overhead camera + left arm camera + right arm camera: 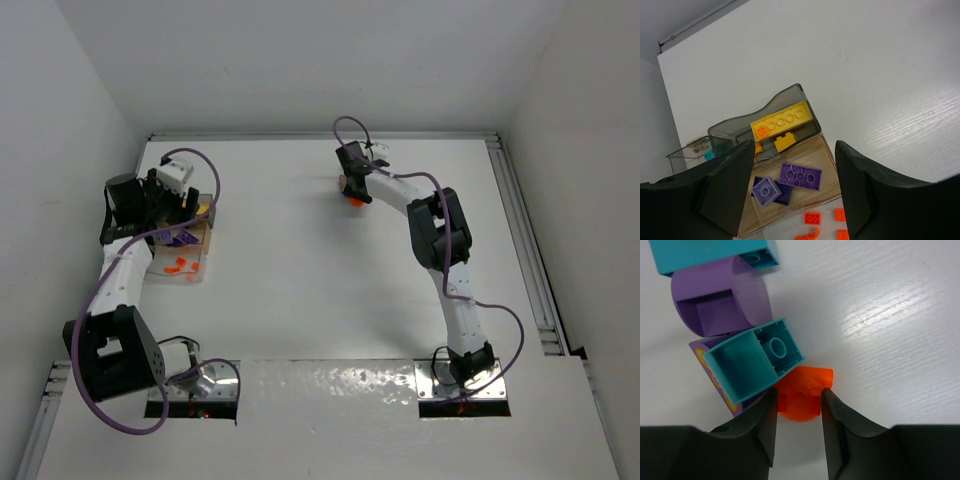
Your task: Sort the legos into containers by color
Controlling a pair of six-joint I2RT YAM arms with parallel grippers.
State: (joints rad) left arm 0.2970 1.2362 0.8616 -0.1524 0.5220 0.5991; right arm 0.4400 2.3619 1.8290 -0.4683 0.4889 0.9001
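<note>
Right end effector [799, 396]: fingers clamped either side of small translucent orange rounded brick [807, 382] lying on white counter [885, 315]. Hollow teal brick [755, 362] just beside it, purple rounded brick [720, 295] beyond.

Left end effector [793, 150]: jaws wide apart, holding nothing, over clear compartmented plastic tray [787, 95]. Yellow bricks [782, 121], purple bricks [800, 176], orange bricks [812, 218] in separate compartments.

Top edge, right wrist view: long teal plastic brick [715, 252], cut off by the frame.
Left of centre there: purple block with yellow rings [696, 349], mostly covered.
Lower centre there: translucent orange rounded piece [802, 390], flanks behind the pinching right gripper [798, 405].
Bottom edge, left wrist view: small orange plastic bricks [812, 218], some cut off.
Left side there: small clear plastic bin [685, 155], half behind the left gripper [795, 145].
</note>
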